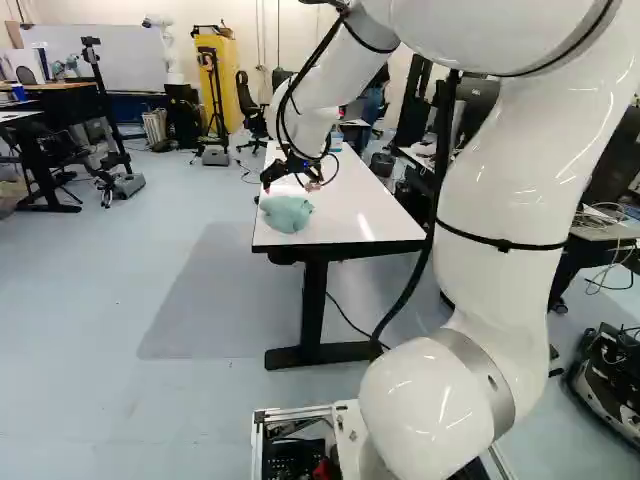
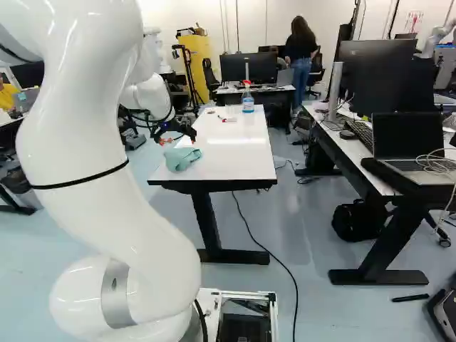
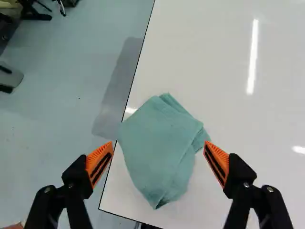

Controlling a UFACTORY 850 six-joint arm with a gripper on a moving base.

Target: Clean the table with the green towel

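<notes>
Possibly, the green towel [image 2: 182, 158] could be pushed off the worktop [image 3: 228, 119] if the open end effector [image 3: 159, 143] is lowered crookedly.

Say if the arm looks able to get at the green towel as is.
Probably yes. In the wrist view the gripper is open, the green towel showing between its fingers, and nothing is seen in the way. The towel lies uncovered by the edge of the table.
</notes>
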